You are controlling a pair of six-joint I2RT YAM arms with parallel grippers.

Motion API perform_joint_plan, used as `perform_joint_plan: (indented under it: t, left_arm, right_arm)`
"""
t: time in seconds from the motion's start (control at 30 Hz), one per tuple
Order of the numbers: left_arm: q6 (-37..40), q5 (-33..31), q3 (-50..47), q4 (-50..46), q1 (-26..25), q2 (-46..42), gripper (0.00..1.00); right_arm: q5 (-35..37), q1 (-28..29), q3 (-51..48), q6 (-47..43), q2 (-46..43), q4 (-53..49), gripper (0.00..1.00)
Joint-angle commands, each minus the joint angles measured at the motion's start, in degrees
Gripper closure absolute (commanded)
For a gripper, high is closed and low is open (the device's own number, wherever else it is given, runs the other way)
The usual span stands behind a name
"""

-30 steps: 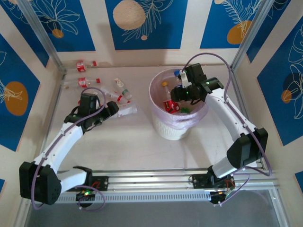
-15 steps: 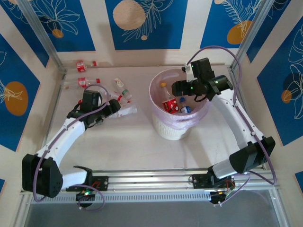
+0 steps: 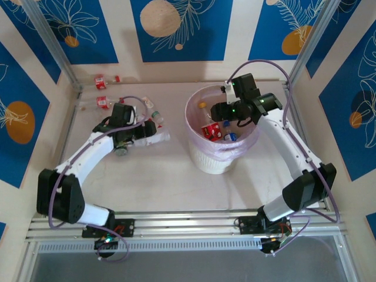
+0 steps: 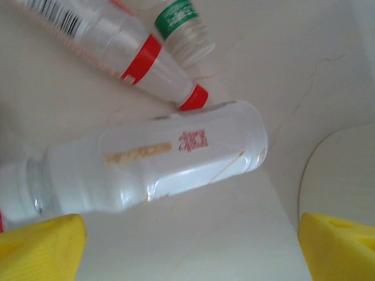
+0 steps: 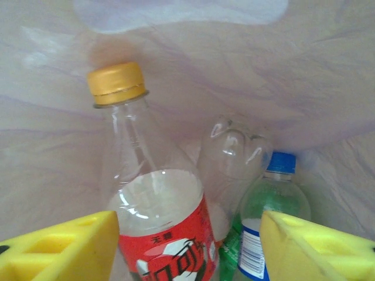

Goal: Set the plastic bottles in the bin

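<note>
The bin (image 3: 218, 157), white and ribbed with a pink liner (image 5: 304, 70), stands right of centre. Inside it lie plastic bottles: a red-label one with a yellow cap (image 5: 153, 216), a blue-capped one (image 5: 270, 218) and a clear one (image 5: 233, 153); from above they show as red (image 3: 210, 130) and blue (image 3: 231, 136). My right gripper (image 3: 215, 111) hovers over the bin's far side, open and empty (image 5: 188, 252). My left gripper (image 3: 143, 134) is open just short of a clear white-label bottle (image 4: 155, 164) lying on the table (image 3: 157, 137). Its yellow fingertips (image 4: 41, 246) stand wide apart.
More bottles lie on the table at the far left: a red-capped one (image 4: 137, 55) and a green-label one (image 4: 180, 23) beside the clear bottle, and others near the back wall (image 3: 101, 79) (image 3: 106, 101). A metal frame post (image 3: 56, 50) stands at the back left.
My left arm swung forward and right toward the clear bottle. My right gripper rose out of the bin, and a blue-capped bottle now lies inside.
</note>
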Motion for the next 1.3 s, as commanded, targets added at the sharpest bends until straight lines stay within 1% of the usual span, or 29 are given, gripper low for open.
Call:
perform_joint_plan:
  t: [0.0, 0.07, 0.13, 0.2, 0.27, 0.43, 0.5, 0.63, 0.97, 1.03, 1.1, 1.17, 1.27]
  left_arm:
    - [14.4, -2.0, 5.5, -3.7, -0.6, 3.8, 0.06]
    - [20.3, -3.1, 8.1, -5.1, -0.6, 6.9, 0.05]
    - [26.0, -2.5, 10.9, -7.1, -0.6, 10.3, 0.04]
    - [30.3, -1.8, 14.0, -9.4, -0.6, 14.1, 0.01]
    - [33.3, -1.6, 15.2, -9.5, -0.6, 16.7, 0.0]
    - [36.7, -2.9, 16.7, -8.3, -0.5, 21.6, 0.0]
    - [36.8, -1.3, 17.8, -10.1, -0.5, 23.6, 0.0]
    - [33.7, 2.9, 16.7, -12.2, -0.5, 24.0, 0.0]
    - [18.4, 11.1, 9.0, -12.2, -1.3, 16.6, 0.0]
    - [16.9, 9.7, 7.6, -12.4, -1.8, 14.2, 0.0]
    - [16.6, 5.8, 5.9, -13.4, -2.1, 11.7, 0.0]
    - [16.0, 2.5, 2.4, -12.1, -2.3, 9.2, 0.0]
    - [14.5, 0.5, -1.9, -10.4, -2.5, 7.4, 0.0]
  right_arm:
    - [-4.3, 0.4, -0.2, 0.9, -6.6, -0.9, 0.3]
    - [-5.2, 0.2, -1.0, 1.5, -8.9, -1.1, 0.27]
    - [-5.8, 0.1, -1.6, 2.0, -11.0, -1.5, 0.25]
    - [-6.0, 0.0, -1.9, 2.3, -12.6, -1.9, 0.22]
    - [-6.2, 0.0, -2.1, 2.5, -13.6, -2.5, 0.2]
    - [-6.0, -0.1, -1.9, 2.4, -15.2, -3.9, 0.18]
    - [-5.4, -0.2, -2.0, 2.3, -15.8, -4.1, 0.18]
    - [-4.9, -0.6, -2.7, 2.0, -16.4, -3.8, 0.18]
    - [-6.1, -1.1, -3.3, 1.9, -15.4, -2.0, 0.18]
    - [-6.1, -1.1, -3.4, 1.9, -15.4, -1.7, 0.18]
    - [-6.1, -1.1, -3.4, 2.0, -15.3, -1.7, 0.18]
    - [-6.1, -1.1, -3.7, 2.0, -15.2, -1.4, 0.18]
    - [-6.3, -1.1, -3.8, 2.1, -14.9, -1.1, 0.18]
